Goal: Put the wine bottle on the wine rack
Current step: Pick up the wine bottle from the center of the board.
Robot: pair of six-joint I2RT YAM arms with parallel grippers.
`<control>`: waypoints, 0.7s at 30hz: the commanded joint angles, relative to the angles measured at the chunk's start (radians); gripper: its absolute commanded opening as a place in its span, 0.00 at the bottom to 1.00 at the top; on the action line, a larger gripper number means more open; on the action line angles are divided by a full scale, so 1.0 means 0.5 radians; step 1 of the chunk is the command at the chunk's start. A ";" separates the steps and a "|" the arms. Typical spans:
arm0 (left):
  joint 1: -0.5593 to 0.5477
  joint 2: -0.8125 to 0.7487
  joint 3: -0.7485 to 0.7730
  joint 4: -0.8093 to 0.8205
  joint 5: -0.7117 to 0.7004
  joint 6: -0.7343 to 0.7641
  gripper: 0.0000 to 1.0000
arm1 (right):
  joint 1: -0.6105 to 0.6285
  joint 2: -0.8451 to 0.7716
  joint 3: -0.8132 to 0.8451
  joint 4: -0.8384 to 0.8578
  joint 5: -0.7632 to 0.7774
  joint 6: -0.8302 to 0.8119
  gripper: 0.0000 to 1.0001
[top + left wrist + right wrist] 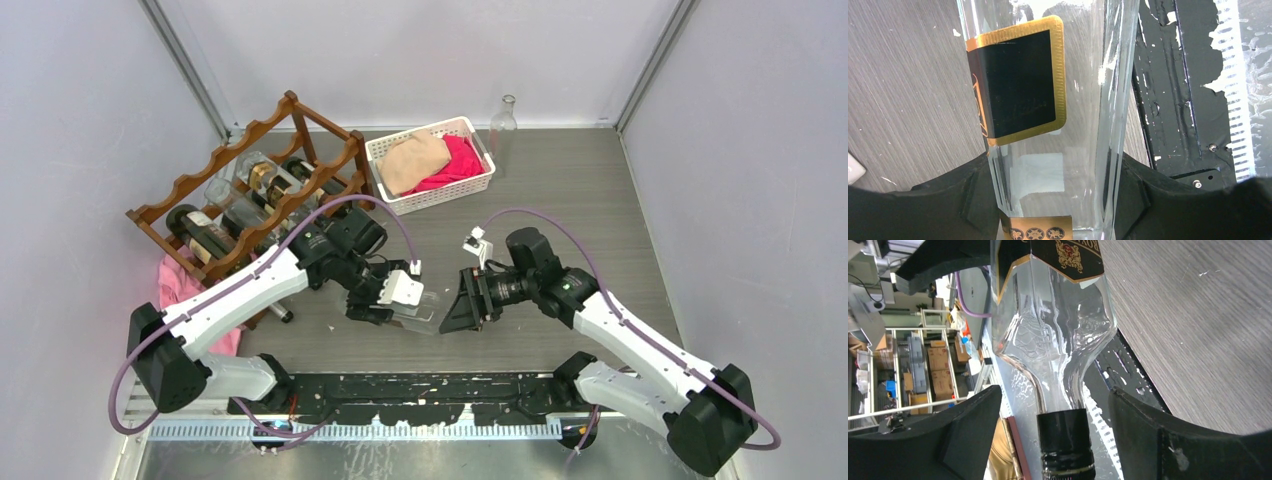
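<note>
Left gripper [400, 305] clamped the clear, black-and-gold-labelled wine bottle [1048, 100]; right gripper [462, 302] stood spread around its black-capped neck, untouching. Wine rack [246, 132] stood at ten o'clock, grey tabletop [450, 240] between.

One wooden wine rack [215, 158] stands at the worktop's far left corner. What look like four racked bottles [262, 177] lie in it, though the rails hide enough to leave that count unsure. One labelled wine bottle [425, 312] is off the rack, towards the near edge, and one bare clear bottle [503, 122] stands at the far edge. One white basket [440, 196] holds two cloths, one tan cloth [415, 160] and one magenta cloth [462, 160]. A third, pink cloth [178, 285] lies by the left edge. There are two robot arms, the left arm [250, 290] and the right arm [620, 330].
</note>
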 commanded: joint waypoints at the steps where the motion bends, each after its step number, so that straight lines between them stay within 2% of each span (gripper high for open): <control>1: 0.011 -0.016 0.157 0.044 0.154 0.040 0.00 | 0.065 0.041 0.046 0.103 0.051 -0.026 0.81; 8: 0.011 -0.004 0.178 0.012 0.174 0.057 0.00 | 0.084 0.098 0.066 0.096 0.007 -0.052 0.67; 16: 0.011 0.004 0.181 -0.011 0.205 0.075 0.00 | 0.108 0.162 0.088 0.096 -0.023 -0.066 0.65; 21: 0.011 0.015 0.180 -0.009 0.225 0.077 0.00 | 0.120 0.187 0.097 0.099 -0.039 -0.072 0.55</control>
